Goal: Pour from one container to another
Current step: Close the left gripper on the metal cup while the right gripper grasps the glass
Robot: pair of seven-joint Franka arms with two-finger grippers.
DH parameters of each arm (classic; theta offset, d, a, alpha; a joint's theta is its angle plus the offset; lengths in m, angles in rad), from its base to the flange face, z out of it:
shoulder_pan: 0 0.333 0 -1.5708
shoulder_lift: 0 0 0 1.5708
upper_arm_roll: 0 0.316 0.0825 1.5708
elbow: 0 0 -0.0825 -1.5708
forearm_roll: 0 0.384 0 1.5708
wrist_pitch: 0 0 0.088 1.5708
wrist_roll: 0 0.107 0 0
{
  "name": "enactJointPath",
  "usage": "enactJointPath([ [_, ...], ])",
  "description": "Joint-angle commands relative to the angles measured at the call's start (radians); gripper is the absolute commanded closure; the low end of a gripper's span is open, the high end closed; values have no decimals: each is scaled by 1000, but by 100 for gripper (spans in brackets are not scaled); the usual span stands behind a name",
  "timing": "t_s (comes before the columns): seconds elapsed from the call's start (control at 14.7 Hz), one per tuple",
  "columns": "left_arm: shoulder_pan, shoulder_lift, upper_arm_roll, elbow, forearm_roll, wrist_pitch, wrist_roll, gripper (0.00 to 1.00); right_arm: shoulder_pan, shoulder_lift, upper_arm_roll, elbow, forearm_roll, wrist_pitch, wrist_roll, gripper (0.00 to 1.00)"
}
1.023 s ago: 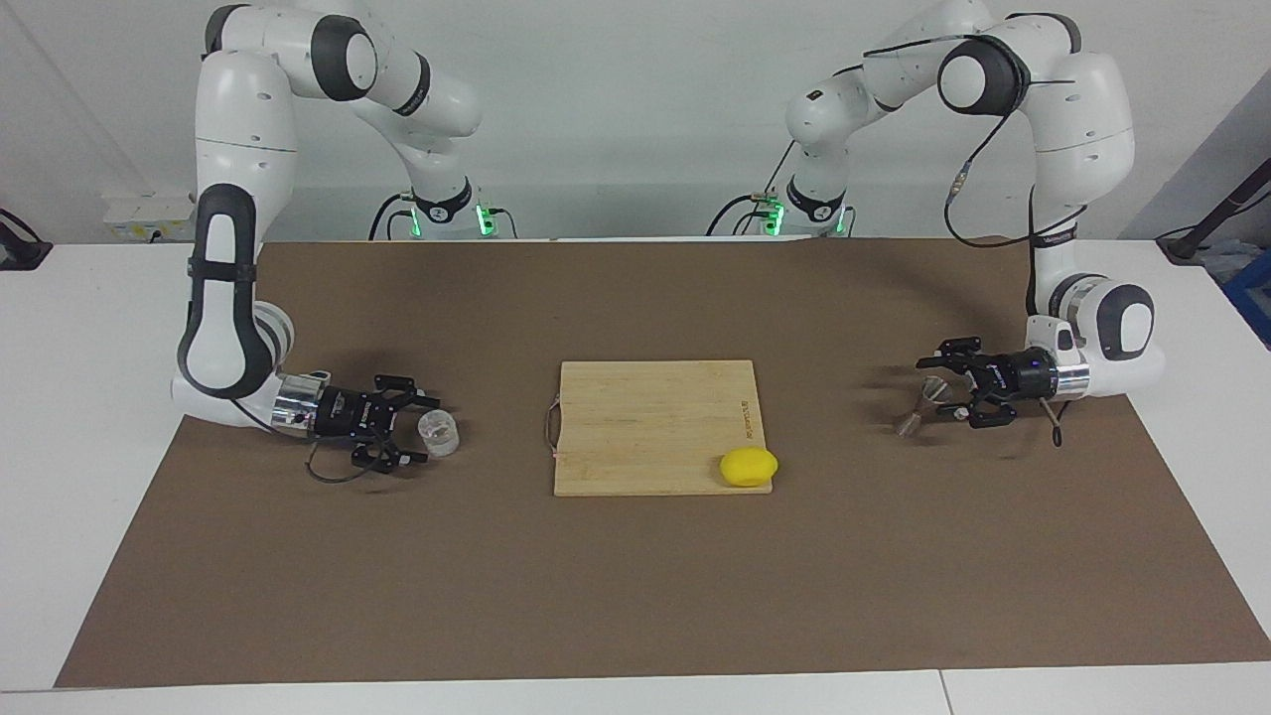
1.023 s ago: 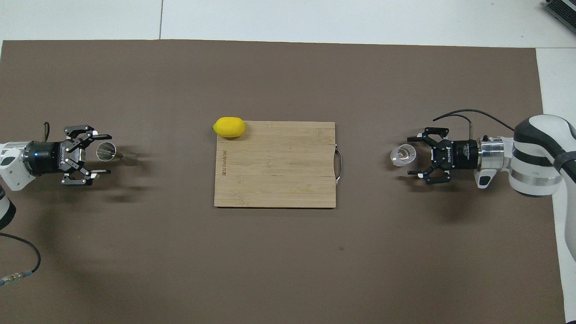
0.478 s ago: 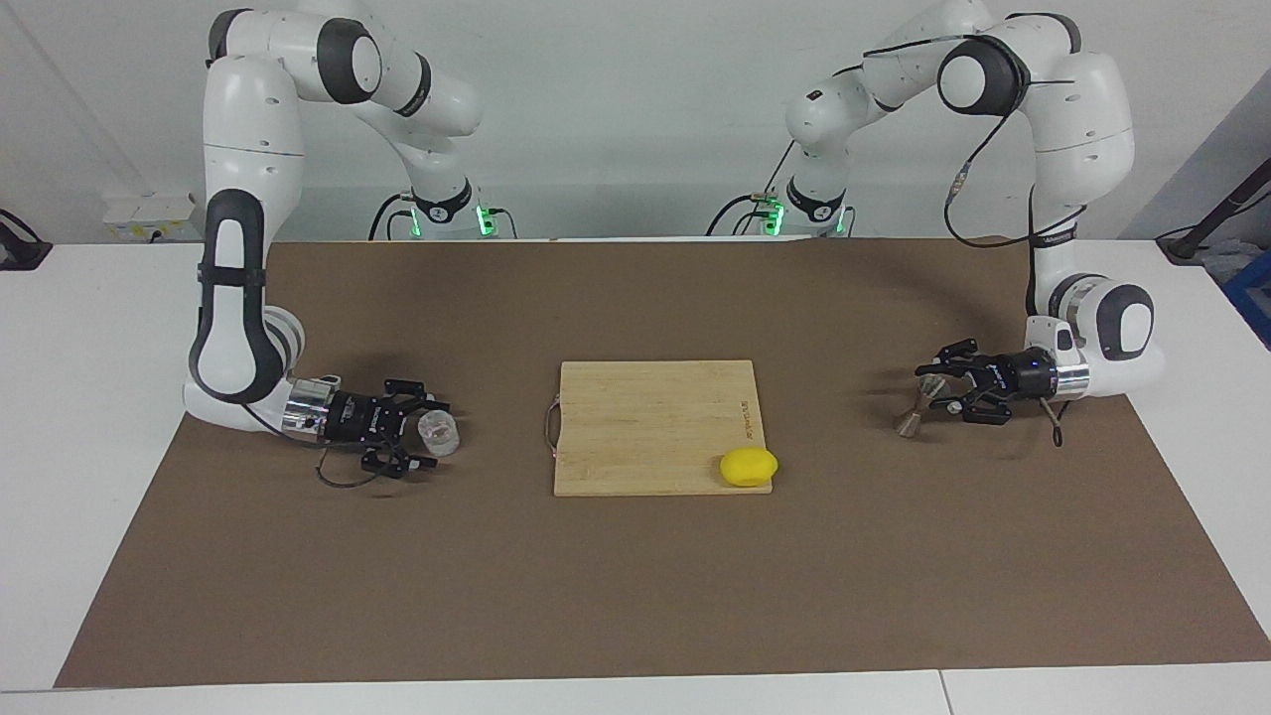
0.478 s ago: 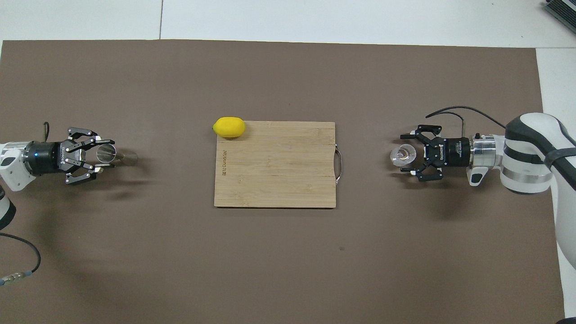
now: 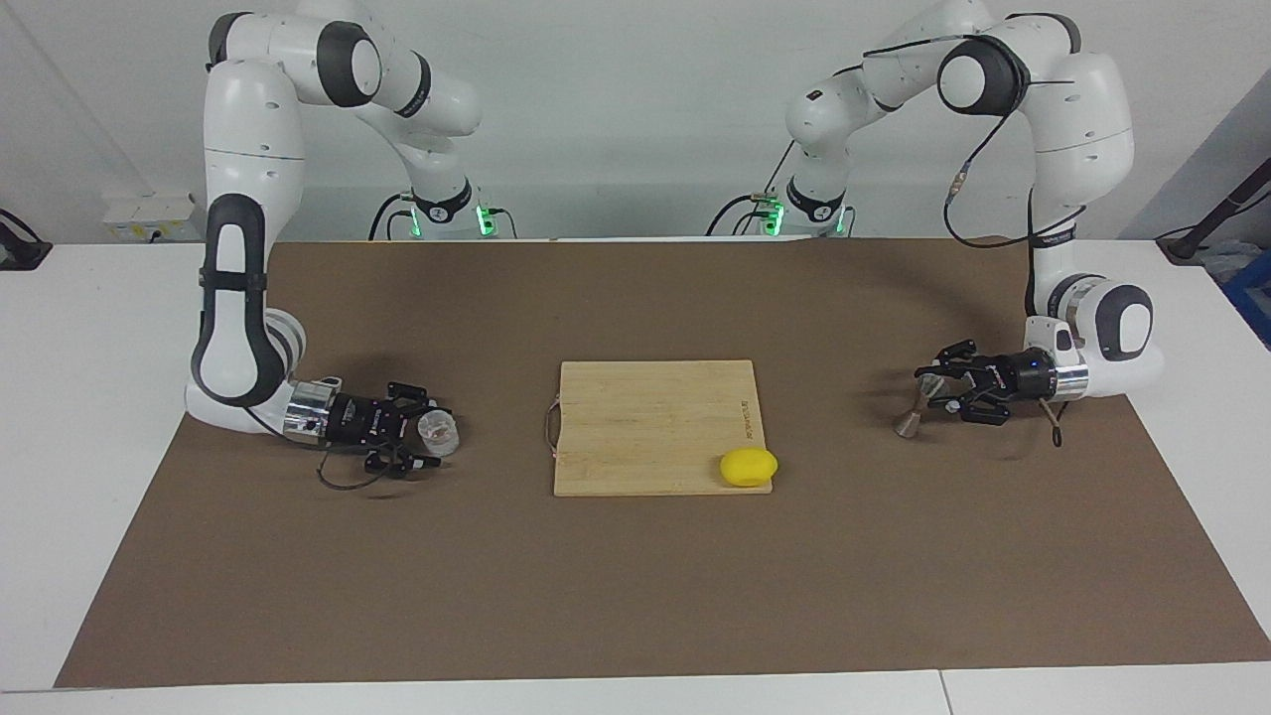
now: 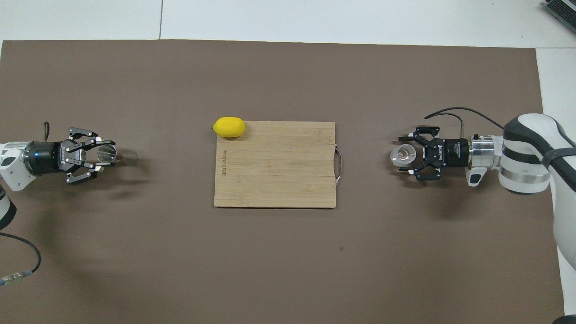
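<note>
Glass cup stands on the table toward the right arm's end, w/ the right tool low and level around it. Whether that tool has actually clamped it, can't tell. At the other end the left tool is shut on the jigger, gripping near the upper cone, foot down at table level. Jigger looks to lean a bit, though that may be the angle.

Risks, as I judge them:
- Cup is smooth, short and thick-based. If lifted w/ a loose or off-centre grip it could slip or twist out.
- Jigger's mouth is small, so a fast tip or poor alignment sends the pour past the rim.
- A leaning jigger held high on the cone may pivot when raised.

Between them is the cutting board. On its corner farthest from the robots sits the lemon — round, could roll if an arm clips it crossing over.
</note>
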Motion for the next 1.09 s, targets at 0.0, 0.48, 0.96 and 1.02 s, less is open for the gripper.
enactJointPath([
  [0.0, -14, -8, 5, -20, -27, 16, 23, 58, -2, 16, 3, 30, 10, 12, 1, 43],
  [0.48, -14, -12, -32, -17, -41, -13, 7, 59, 0, 15, 5, 67, -4, 2, -26, 100],
  [0.96, -88, -72, -39, -87, -56, -11, -3, 59, 29, -18, 5, 113, -2, 14, 196, 100],
  [1.02, -102, -84, -39, -103, -65, -8, -5, 59, 30, -30, 5, 113, -2, 17, 205, 100],
])
